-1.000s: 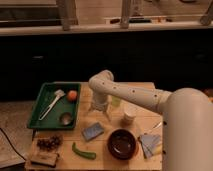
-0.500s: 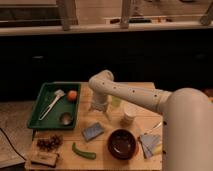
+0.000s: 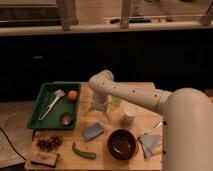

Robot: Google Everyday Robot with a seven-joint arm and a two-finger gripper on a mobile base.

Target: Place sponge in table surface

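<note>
A blue-grey sponge [image 3: 93, 131] lies flat on the wooden table [image 3: 100, 150], left of the middle. My gripper [image 3: 99, 110] hangs above the table just behind the sponge, pointing down, with nothing seen in it. It is apart from the sponge by a small gap. The white arm runs from the lower right across the table to the gripper.
A green tray [image 3: 40, 120] at the left holds an orange, a white utensil and a small round tin. A dark bowl [image 3: 122, 143], a white cup [image 3: 128, 118], a green pepper [image 3: 83, 151], a blue cloth [image 3: 149, 145], dark berries [image 3: 49, 143] and a packet [image 3: 43, 158] also lie on the table.
</note>
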